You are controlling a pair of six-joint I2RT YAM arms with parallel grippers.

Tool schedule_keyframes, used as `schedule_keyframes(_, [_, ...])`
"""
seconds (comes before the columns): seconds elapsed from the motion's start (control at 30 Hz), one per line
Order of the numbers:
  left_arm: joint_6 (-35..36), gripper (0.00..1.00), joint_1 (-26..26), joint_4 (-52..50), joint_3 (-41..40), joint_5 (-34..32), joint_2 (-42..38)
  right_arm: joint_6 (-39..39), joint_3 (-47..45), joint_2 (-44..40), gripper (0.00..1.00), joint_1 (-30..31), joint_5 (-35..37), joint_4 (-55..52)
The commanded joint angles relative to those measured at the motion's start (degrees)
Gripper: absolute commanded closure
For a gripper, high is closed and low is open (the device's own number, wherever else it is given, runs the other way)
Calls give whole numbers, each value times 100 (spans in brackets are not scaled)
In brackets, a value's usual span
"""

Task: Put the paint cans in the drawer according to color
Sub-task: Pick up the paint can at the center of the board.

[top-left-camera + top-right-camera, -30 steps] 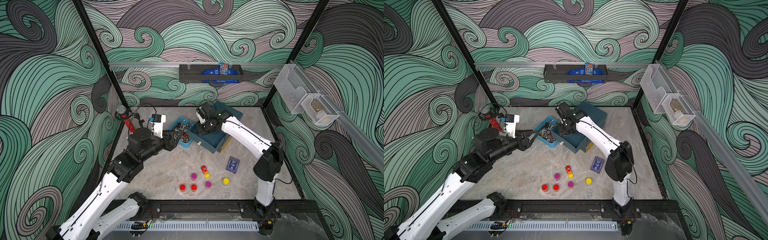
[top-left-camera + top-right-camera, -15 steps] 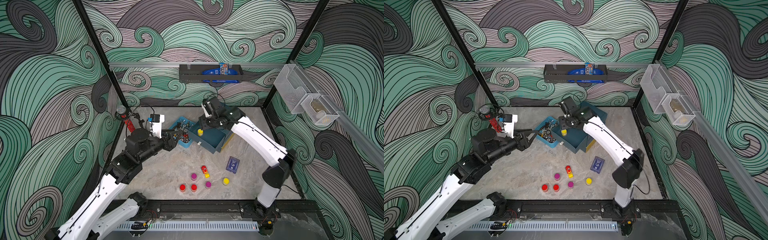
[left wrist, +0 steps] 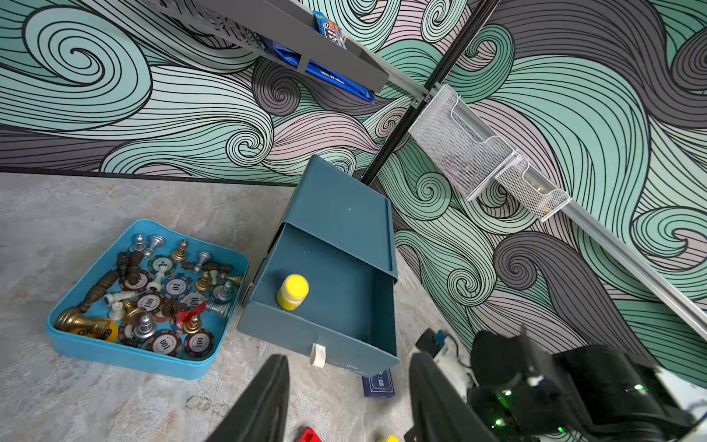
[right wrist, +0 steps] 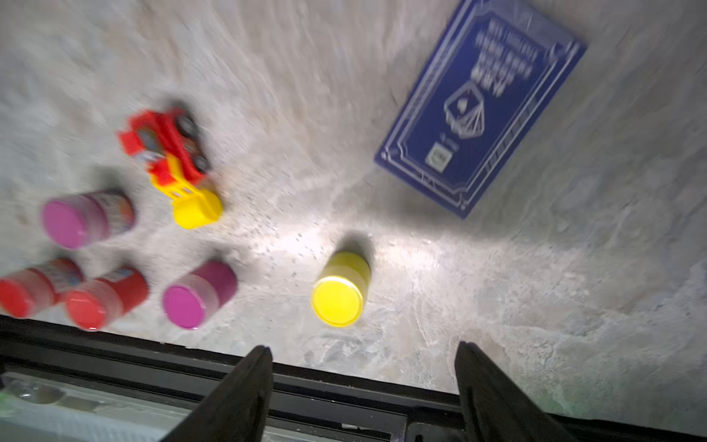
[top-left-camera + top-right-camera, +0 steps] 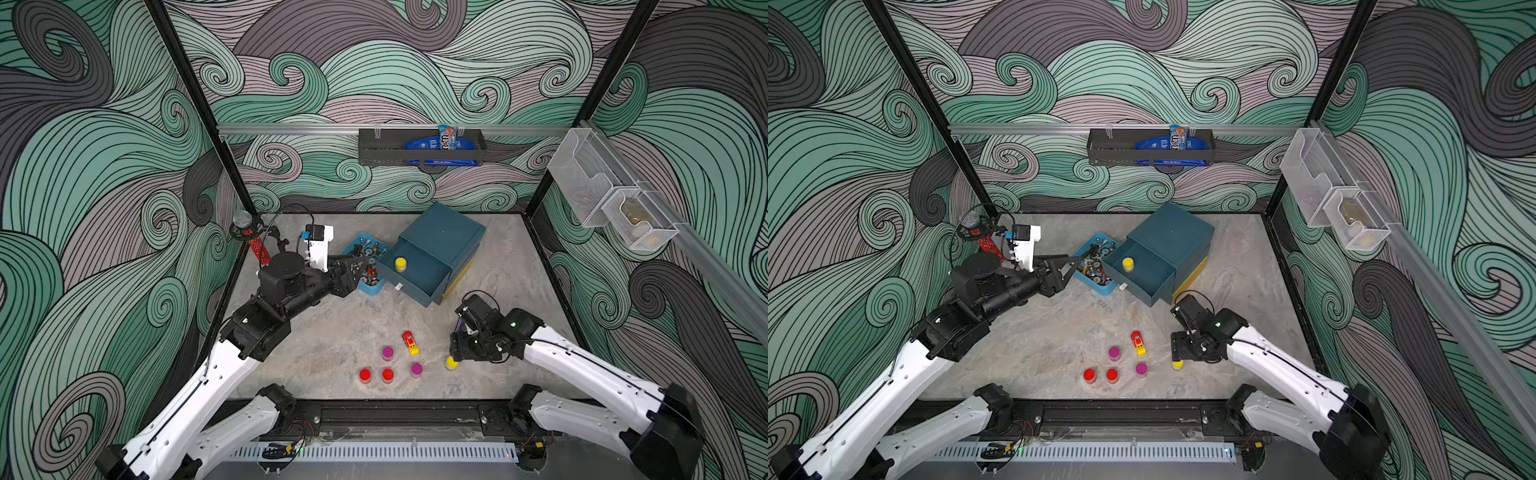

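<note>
Marbled tabletop (image 5: 332,324): 1 yellow paint can (image 5: 400,264) stands lid-up in the open drawer (image 3: 344,340). The 2nd yellow can (image 4: 338,291) stands upright under the right gripper (image 4: 363,346). That gripper and the left gripper (image 3: 349,358) both gape empty.

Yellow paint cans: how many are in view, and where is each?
2. One yellow can stands in the open drawer; the other stands on the table beside the right gripper. Others may be hidden.

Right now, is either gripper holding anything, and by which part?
Nothing is held. The right gripper hangs open above the yellow paint can on the table, not touching it; the left gripper is open and empty too.
</note>
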Motion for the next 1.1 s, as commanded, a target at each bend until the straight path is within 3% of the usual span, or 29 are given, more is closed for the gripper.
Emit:
schedule_keyframes(0.0, [-73, 46, 31, 189, 46, 76, -3, 186, -159, 141, 20, 25, -414, 746])
schedule_keyframes(0.3, [-100, 46, 32, 56, -25, 90, -99, 275, -677, 662, 30, 141, -441, 1605])
schedule_keyframes(0.6, [-127, 46, 31, 135, -68, 112, -91, 283, -819, 921, 59, 144, -410, 1818])
schedule_keyframes(0.7, [-130, 46, 32, 165, -107, 103, -100, 333, -759, 811, 74, 140, -349, 1756])
schedule_keyframes(0.87, [-206, 46, 30, 245, -182, 112, -91, 402, 283, 300, 81, 144, 468, 891])
schedule_keyframes(1.07, [-378, 46, 32, 367, -338, 77, -151, -174, 2982, 501, 84, 135, 1641, -117])
